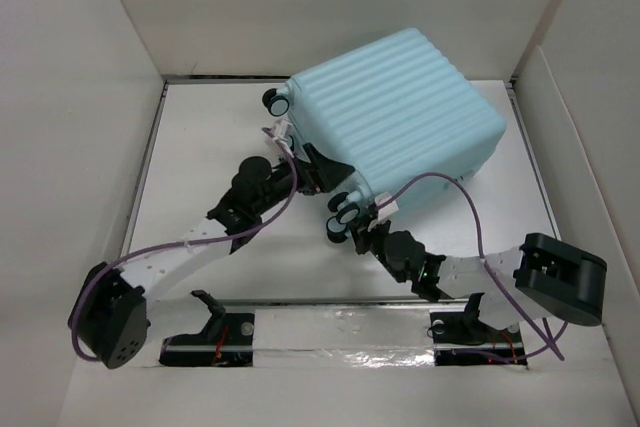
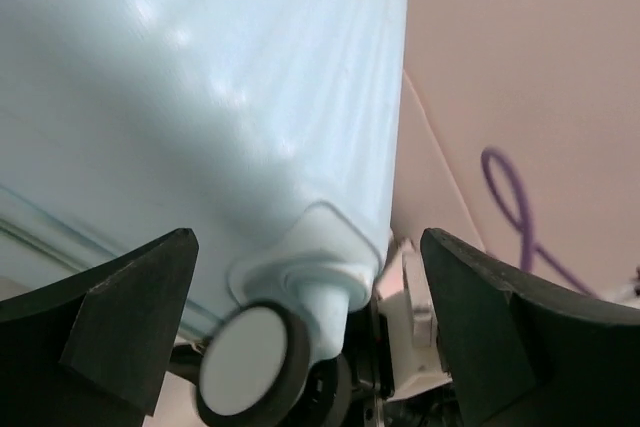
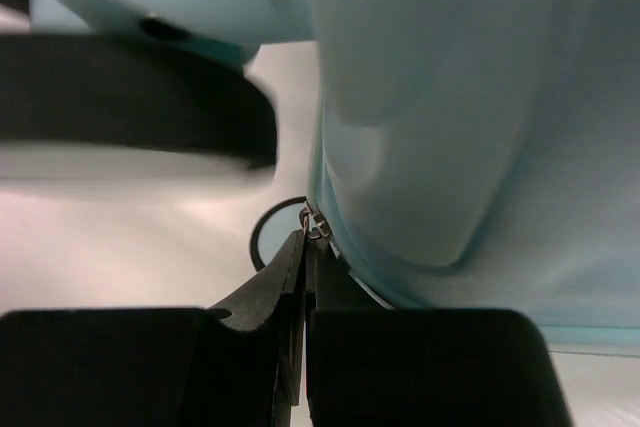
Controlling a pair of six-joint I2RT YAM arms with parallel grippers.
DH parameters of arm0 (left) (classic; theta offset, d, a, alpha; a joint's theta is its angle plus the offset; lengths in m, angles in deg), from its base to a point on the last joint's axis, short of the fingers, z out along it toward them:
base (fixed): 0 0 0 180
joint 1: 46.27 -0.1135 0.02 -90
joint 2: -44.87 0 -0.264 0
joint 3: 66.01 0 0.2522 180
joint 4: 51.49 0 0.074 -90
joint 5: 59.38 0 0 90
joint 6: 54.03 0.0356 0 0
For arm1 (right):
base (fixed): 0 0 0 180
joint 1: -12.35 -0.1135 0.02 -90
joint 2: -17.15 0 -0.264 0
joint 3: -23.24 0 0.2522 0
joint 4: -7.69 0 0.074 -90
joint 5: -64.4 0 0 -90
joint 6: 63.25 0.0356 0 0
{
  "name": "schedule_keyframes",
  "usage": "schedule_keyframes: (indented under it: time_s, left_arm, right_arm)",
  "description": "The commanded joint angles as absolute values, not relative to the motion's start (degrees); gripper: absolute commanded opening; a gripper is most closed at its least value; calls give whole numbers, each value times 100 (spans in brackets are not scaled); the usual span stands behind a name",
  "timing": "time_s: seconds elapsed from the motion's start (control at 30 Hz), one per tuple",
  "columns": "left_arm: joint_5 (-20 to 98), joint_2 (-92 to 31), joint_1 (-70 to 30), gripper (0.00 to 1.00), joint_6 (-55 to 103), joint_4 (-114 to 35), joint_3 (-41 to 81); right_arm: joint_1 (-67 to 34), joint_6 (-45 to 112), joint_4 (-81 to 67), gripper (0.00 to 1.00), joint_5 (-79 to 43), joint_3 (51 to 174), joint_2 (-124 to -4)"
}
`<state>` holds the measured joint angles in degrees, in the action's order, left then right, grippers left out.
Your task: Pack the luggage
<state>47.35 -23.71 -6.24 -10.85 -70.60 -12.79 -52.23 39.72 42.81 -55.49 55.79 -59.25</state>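
The luggage (image 1: pixel 395 112) is a pale aqua ribbed suitcase lying closed at the back middle of the table, its wheels toward the arms. My left gripper (image 1: pixel 318 169) is open at the suitcase's near left edge. In the left wrist view its fingers (image 2: pixel 130 307) stand wide on either side of a corner wheel (image 2: pixel 250 367) and the shell (image 2: pixel 200 97), gripping nothing. My right gripper (image 1: pixel 360 232) sits by the near wheels (image 1: pixel 343 219). In the right wrist view it (image 3: pixel 305 247) is shut on the metal zipper pull (image 3: pixel 316 225) at the seam of the shell (image 3: pixel 450 97).
White walls box in the table on the left (image 1: pixel 70 147), back (image 1: pixel 330 7) and right (image 1: pixel 600 147). Purple cables (image 1: pixel 470 197) loop off both arms. A shiny tape strip (image 1: pixel 340 332) runs along the near edge between the arm bases. A blurred dark wheel (image 3: pixel 140 87) hangs close above the right gripper.
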Motion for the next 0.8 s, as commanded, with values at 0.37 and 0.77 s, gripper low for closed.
schedule_keyframes:
  time_s: [0.37,0.77]
  left_arm:
    - [4045,-2963,-3642,75,834,-4856,1161]
    - [5277,-4030,-3625,99,4168,-3589,2193]
  right_arm:
    - [-5489,4099,5255,0,-4609,5484,-5026]
    - [-5489,4229,4264,0,-4003,4852,-3578]
